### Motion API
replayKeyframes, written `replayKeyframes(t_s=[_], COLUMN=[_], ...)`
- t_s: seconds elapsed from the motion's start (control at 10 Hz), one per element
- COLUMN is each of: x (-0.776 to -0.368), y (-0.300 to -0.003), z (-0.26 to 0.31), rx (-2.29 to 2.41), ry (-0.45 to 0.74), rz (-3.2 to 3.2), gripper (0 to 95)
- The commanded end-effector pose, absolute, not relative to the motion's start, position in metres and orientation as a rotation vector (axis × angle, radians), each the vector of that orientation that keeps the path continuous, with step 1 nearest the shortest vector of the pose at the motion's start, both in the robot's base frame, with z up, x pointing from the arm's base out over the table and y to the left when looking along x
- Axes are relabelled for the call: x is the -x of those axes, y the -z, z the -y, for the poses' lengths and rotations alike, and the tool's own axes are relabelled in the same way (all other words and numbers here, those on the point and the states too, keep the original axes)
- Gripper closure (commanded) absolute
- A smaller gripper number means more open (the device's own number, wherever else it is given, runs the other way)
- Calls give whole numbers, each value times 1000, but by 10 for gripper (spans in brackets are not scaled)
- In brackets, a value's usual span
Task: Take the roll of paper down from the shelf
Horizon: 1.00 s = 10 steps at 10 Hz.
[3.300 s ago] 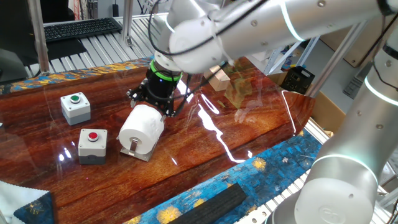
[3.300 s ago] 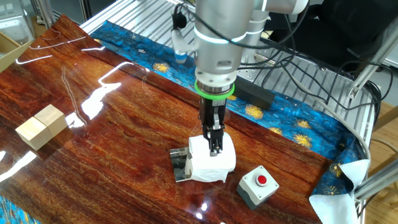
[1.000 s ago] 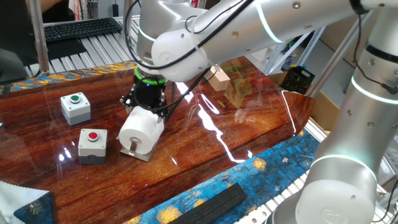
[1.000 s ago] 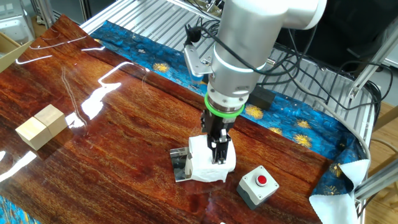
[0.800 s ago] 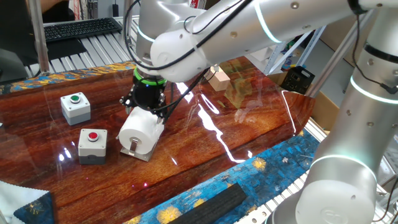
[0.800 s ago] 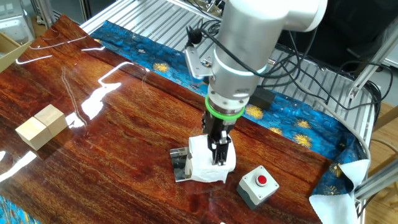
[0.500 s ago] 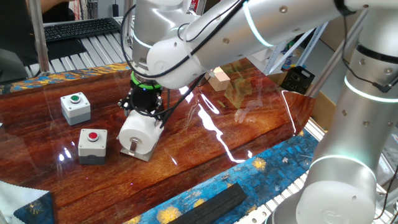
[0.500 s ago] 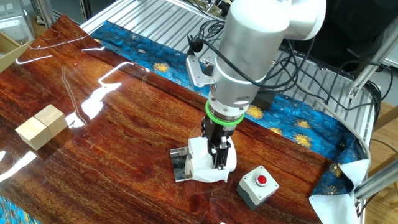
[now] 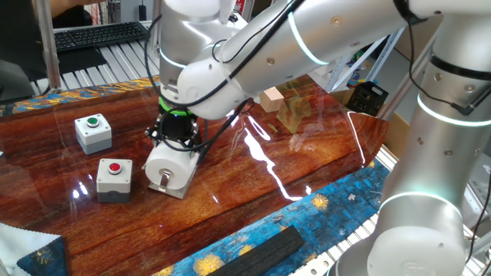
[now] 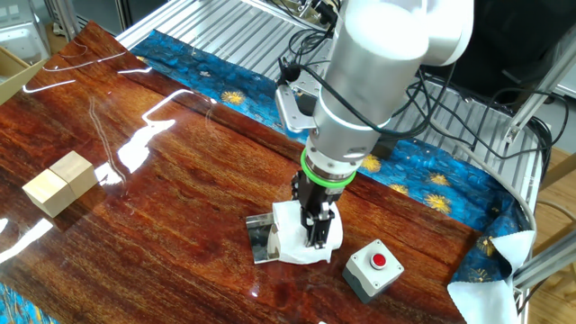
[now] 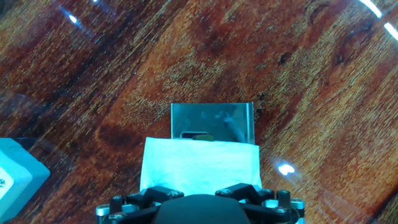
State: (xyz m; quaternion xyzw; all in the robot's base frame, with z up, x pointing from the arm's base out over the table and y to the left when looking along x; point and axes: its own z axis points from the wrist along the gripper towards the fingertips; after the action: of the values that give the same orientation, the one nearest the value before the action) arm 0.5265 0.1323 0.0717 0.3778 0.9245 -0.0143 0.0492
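Note:
The white roll of paper lies on its side on the small shiny metal shelf on the wooden table. In the other fixed view the roll looks squeezed and tilted beside the plate. My gripper comes down from above, its dark fingers close together and pressed into the top of the roll. In the hand view the roll fills the space under the gripper body, the plate lies beyond it, and my fingertips are hidden.
A grey box with a red button and one with a green button stand left of the roll; the red one is close by. Wooden blocks sit farther off. A blue patterned cloth lines the table edge.
The arm has leaned over and swung above the roll, fingers coming down to it. The roll has tilted and shifted slightly on the plate.

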Motion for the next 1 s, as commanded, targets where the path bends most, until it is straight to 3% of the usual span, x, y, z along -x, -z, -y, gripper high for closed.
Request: replayKeyframes(t_s=[0.1,0.4,1.0], x=[-527,-525,-528], y=[-71,-79,-86], z=[-133,-132,-126], rx=[-1061,-1081,-1072], ry=[92,12,-26], rz=[-2846,-2867,-2840], gripper=[950,950,950])
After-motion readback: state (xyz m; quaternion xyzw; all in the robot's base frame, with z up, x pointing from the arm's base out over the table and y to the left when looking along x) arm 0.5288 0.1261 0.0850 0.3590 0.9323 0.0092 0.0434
